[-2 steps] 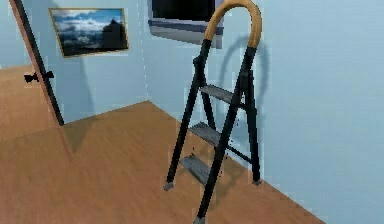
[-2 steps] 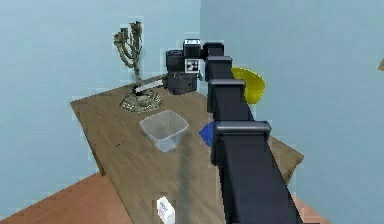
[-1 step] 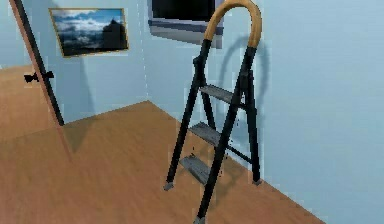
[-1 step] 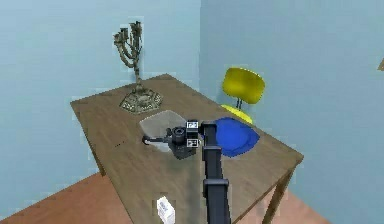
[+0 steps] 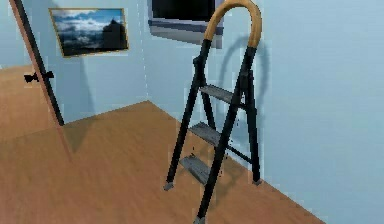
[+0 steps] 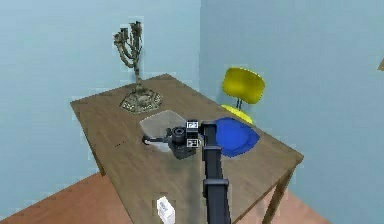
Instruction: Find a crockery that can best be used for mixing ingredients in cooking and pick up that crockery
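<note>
Blue bowl lies on the wooden surface, right of the claw; a grey dish sits at the claw's far side. Claw grip and load: cannot tell.

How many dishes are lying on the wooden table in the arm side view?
2. A grey dish lies near the middle of the table, a blue dish right of it, near the yellow chair. The arm covers part of the table, so another may be hidden.

Forward view tilts down at a near stepladder; arm side view overlooks a table closely; both show blue walls.
</note>
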